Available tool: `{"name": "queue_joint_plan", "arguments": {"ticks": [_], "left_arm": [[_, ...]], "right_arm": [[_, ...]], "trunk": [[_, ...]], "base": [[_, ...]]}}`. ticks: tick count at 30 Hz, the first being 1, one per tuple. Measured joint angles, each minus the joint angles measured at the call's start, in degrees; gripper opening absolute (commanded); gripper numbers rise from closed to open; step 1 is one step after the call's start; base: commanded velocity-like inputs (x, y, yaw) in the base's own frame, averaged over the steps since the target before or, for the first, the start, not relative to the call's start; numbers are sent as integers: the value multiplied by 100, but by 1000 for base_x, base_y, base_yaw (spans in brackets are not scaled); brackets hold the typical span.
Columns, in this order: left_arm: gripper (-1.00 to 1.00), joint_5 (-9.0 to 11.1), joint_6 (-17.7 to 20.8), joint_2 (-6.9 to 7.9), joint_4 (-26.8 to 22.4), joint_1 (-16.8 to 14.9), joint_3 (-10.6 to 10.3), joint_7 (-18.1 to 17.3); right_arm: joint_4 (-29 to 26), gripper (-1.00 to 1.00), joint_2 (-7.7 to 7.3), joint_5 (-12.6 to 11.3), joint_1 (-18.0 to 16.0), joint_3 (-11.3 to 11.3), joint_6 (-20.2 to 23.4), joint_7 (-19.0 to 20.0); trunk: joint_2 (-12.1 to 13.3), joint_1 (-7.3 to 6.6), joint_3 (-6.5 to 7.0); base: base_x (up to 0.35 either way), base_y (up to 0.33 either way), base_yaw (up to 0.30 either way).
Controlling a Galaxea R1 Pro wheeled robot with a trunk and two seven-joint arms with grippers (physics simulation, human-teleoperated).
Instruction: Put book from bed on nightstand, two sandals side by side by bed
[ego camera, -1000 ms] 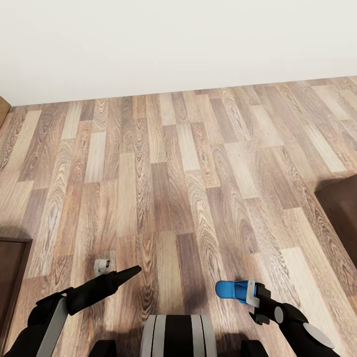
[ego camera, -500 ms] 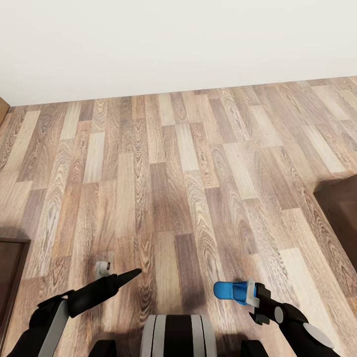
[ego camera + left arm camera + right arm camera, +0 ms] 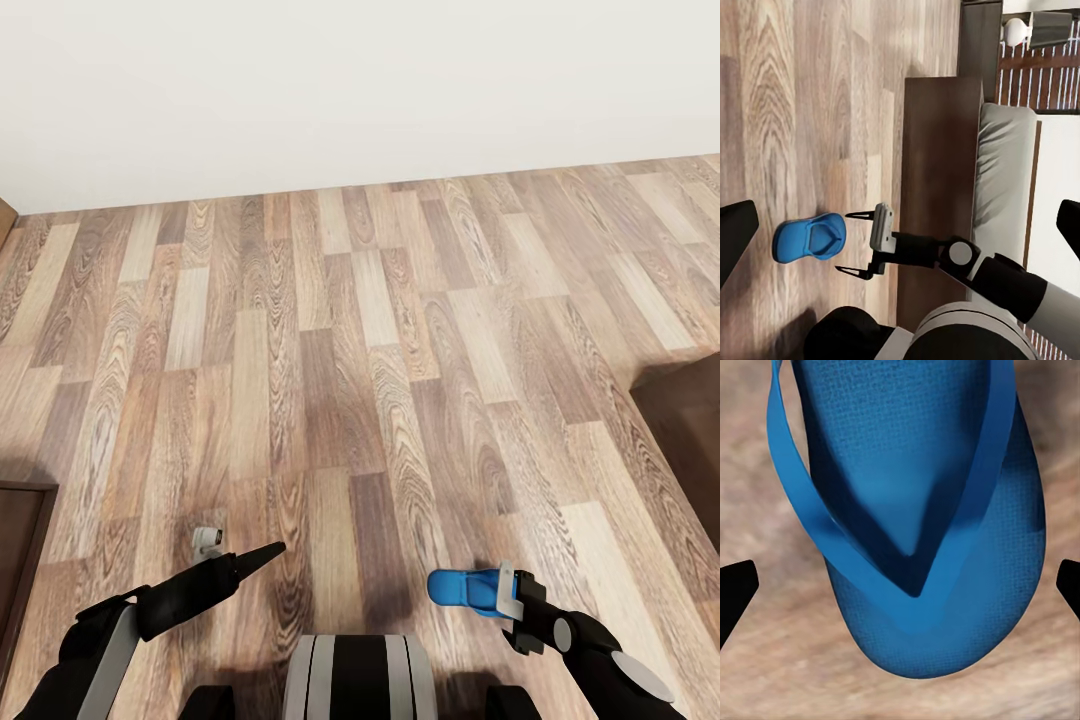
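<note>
Since a second ago: the whole head view has slid a touch, the dark edge at its left narrowing, so my camera has moved; the blue sandal (image 3: 462, 587) has crept slightly leftward with it.
Right gripper (image 3: 844, 242): fingers spread wide and holding nothing. In the right wrist view the black finger tips (image 3: 733, 592) sit at either edge, clear of the sandal's sides.
Sandal: one flip-flop, flat on the wooden floor (image 3: 350, 330), strap side up. Its end lies just between the right finger tips (I cannot tell whether the pale gripper body touches it).
Left gripper (image 3: 262, 552): seen edge-on from the head as one dark point low over the floor. In its own wrist view the fingers (image 3: 735, 232) stand far apart, with nothing between them.
Bed (image 3: 1005, 172): off-white mattress on a dark brown frame, seen from the left wrist camera. It runs behind my right arm, and the sandal lies on the floor near its side.
Lamp (image 3: 1050, 26): dark shade, beyond the far end of the bed.
Small white object (image 3: 207, 540): part of the left gripper itself, not a thing on the floor.
Wall (image 3: 360, 90): plain white, across the far edge of the floor.
</note>
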Motion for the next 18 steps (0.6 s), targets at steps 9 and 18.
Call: {"name": "queue_joint_plan", "arguments": {"ticks": [9, 18], "left_arm": [[100, 0, 0, 0, 0, 0, 9, 3], [100, 0, 0, 0, 0, 0, 9, -2]], "right_arm": [[-1, 100, 0, 0, 0, 0, 0, 6], [-2, 100, -1, 0, 0, 0, 0, 13]], "trunk": [[-4, 8, -66], [-4, 8, -66]], "base": [[0, 0, 0], [0, 0, 0]]}}
